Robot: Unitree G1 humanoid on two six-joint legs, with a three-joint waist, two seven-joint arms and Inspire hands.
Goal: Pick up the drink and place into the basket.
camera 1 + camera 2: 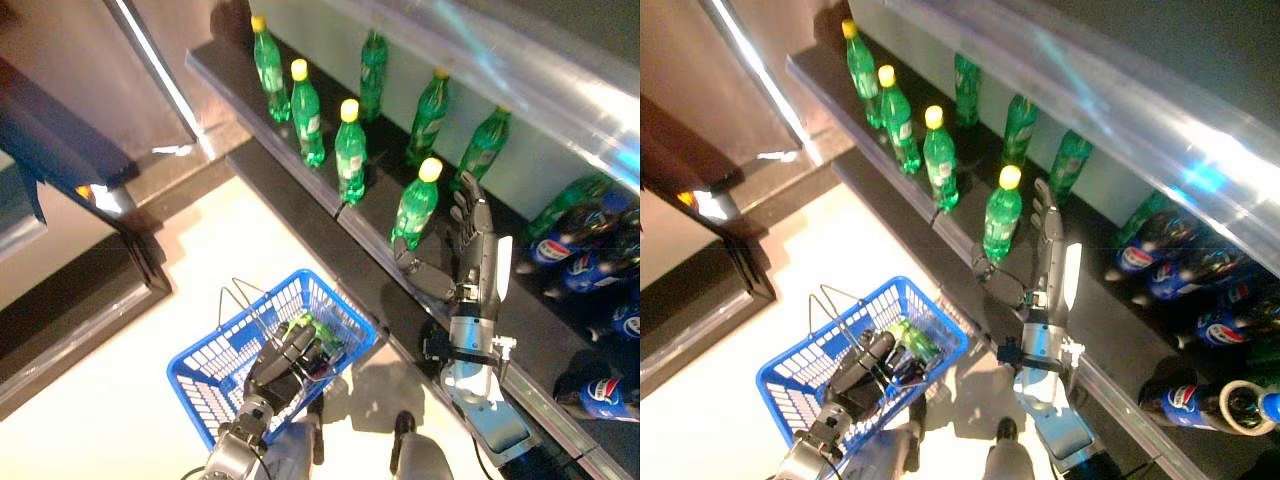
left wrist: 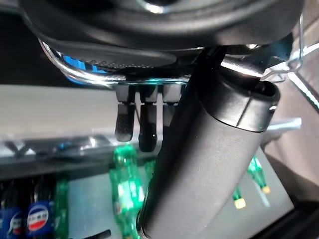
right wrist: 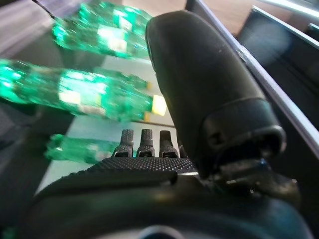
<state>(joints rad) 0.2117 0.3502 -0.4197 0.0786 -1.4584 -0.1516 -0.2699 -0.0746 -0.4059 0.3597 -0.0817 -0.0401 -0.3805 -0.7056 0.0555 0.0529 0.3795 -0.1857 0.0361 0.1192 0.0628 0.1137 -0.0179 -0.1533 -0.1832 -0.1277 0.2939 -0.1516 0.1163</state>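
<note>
Right hand [image 1: 478, 262] fingers spread, empty, at 3 o'clock of the nearest green bottle [image 1: 414, 207]; left hand [image 1: 288, 362] curls round the basket [image 1: 205, 362] handle. Bottle likely rigid, slick, moderately heavy; grasp mid-body.

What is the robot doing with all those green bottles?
It is shopping for drinks. Its left hand holds the blue basket by its wire handle, and a green bottle already lies inside. Its right hand is open on the shelf, right beside a green bottle with a yellow cap, but has not closed around it yet.
</note>
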